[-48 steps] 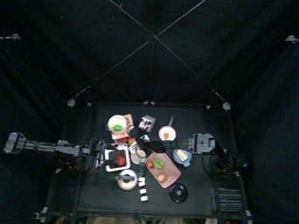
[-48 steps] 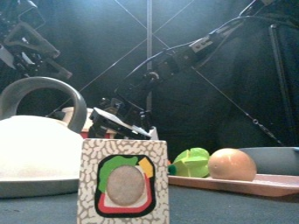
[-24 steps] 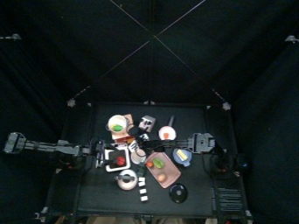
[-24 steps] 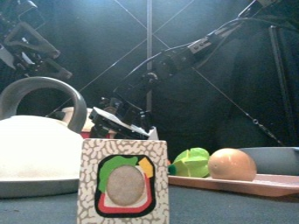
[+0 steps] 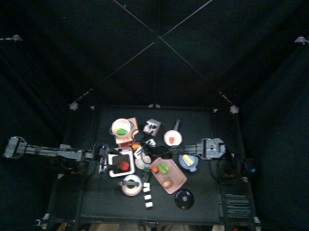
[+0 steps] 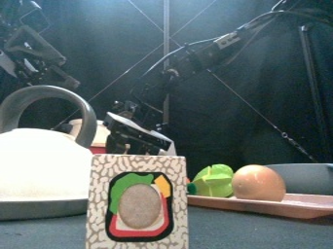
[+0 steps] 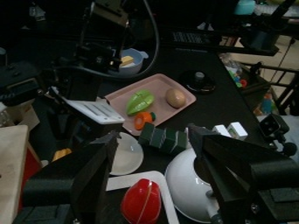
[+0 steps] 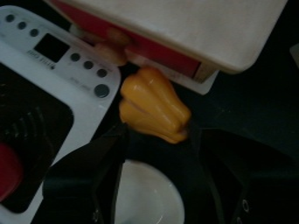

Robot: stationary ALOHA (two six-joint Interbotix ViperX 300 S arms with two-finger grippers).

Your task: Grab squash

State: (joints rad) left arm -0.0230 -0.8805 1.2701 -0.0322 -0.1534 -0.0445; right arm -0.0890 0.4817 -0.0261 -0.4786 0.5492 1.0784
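Observation:
The squash (image 8: pixel 156 105) is a lumpy orange-yellow piece lying on the dark table, between a white scale (image 8: pixel 52 57) and a white board (image 8: pixel 198 31). My right gripper (image 8: pixel 162 140) is open right over it, one jaw on each side of its near end, with a little room on both sides. In the front view the same gripper (image 6: pixel 136 131) hangs low behind the patterned box. My left gripper (image 7: pixel 158 156) is open and holds nothing, at the table's left side, looking across the things.
A white kettle (image 6: pixel 46 165) and a patterned box (image 6: pixel 136 199) stand at the front. A pink tray (image 7: pixel 117 93) holds a green pepper (image 7: pixel 142 101) and a round tan vegetable (image 7: pixel 176 98). A red pepper (image 7: pixel 140 199) lies in a white box with buttons.
The right arm has risen a little and drawn back toward its own side, and its gripper has lifted a little. The left arm has not moved.

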